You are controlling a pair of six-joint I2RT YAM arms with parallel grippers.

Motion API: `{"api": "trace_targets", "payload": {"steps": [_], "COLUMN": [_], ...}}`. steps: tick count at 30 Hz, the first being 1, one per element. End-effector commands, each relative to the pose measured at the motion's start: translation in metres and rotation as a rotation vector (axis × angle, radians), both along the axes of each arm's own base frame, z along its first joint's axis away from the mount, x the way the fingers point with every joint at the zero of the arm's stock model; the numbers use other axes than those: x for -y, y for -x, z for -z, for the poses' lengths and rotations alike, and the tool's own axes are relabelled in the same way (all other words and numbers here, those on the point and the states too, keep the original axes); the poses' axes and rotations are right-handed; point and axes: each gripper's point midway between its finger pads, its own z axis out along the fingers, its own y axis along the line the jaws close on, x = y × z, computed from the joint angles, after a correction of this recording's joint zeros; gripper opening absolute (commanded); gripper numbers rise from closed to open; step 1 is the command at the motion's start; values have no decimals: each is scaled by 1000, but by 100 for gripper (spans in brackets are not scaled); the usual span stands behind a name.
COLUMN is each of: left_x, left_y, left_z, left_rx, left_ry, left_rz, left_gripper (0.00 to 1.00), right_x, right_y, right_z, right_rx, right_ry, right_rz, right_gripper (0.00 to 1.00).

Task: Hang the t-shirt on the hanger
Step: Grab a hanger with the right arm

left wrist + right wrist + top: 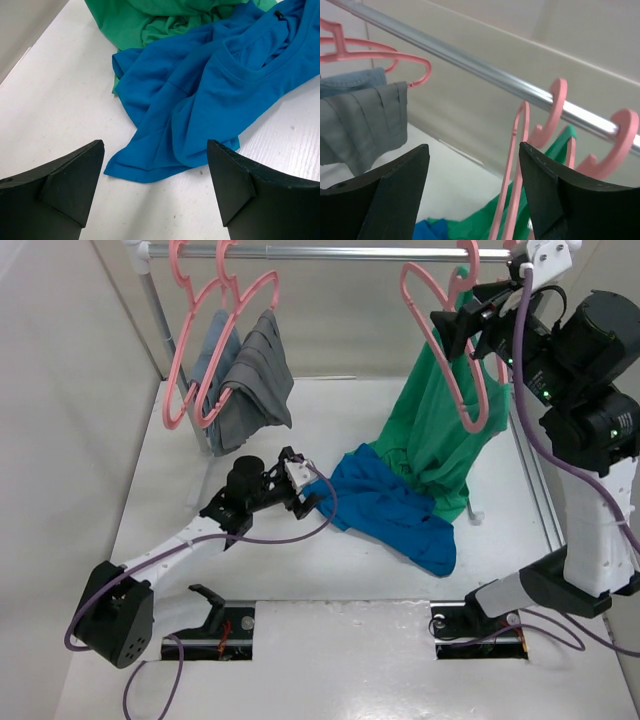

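The bright blue t-shirt (395,510) lies crumpled on the table, partly over the hem of the green top (440,430). My left gripper (303,495) is open and low at the shirt's left edge. In the left wrist view its gripper (155,175) is empty, and the shirt's hem (150,167) lies just ahead of the tips. My right gripper (452,325) is raised by the rail and open. The bare pink hanger (432,335) hangs there. In the right wrist view the hanger's arm (512,190) passes between the open fingers of the gripper (472,150), close to the right one, not clamped.
A metal rail (350,253) spans the back. Two pink hangers with grey clothes (245,380) hang at the left. The green top hangs from another pink hanger (620,135) at the right. White walls enclose the table (330,650).
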Motion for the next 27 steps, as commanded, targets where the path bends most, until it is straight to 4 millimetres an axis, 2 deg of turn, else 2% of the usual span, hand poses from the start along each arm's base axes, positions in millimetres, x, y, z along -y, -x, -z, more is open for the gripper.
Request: {"api": "trace_targets", "payload": {"steps": [1, 2, 6, 7, 8, 11, 14, 16, 20, 27], "left_x": [2, 1, 2, 2, 1, 2, 0, -2, -3, -3], "left_y": [4, 5, 4, 3, 5, 5, 5, 7, 9, 9], "left_z": [-13, -9, -13, -13, -9, -14, -13, -11, -10, -14], "left_rx": [43, 36, 51, 51, 43, 59, 60, 59, 59, 79], "left_ry": [30, 25, 34, 34, 30, 39, 37, 36, 36, 48], "left_rz": [20, 20, 20, 20, 20, 20, 11, 11, 11, 11], "left_gripper": [81, 81, 82, 82, 83, 83, 83, 84, 84, 84], "right_x": [9, 14, 33, 33, 39, 40, 39, 42, 48, 47], "right_y": [12, 13, -2, -12, -14, -35, -47, -48, -59, -76], "right_z": [6, 7, 15, 26, 26, 46, 55, 55, 71, 110], "right_rx": [-60, -60, -87, -116, -116, -167, -191, -195, -229, -322], "right_ry": [-49, -51, -58, -46, -49, -30, -20, -29, -18, 5], "right_rz": [-18, 0, 84, 98, 121, 145, 149, 157, 180, 194], "right_gripper": [76, 76, 69, 67, 65, 63, 61, 59, 58, 58]}}
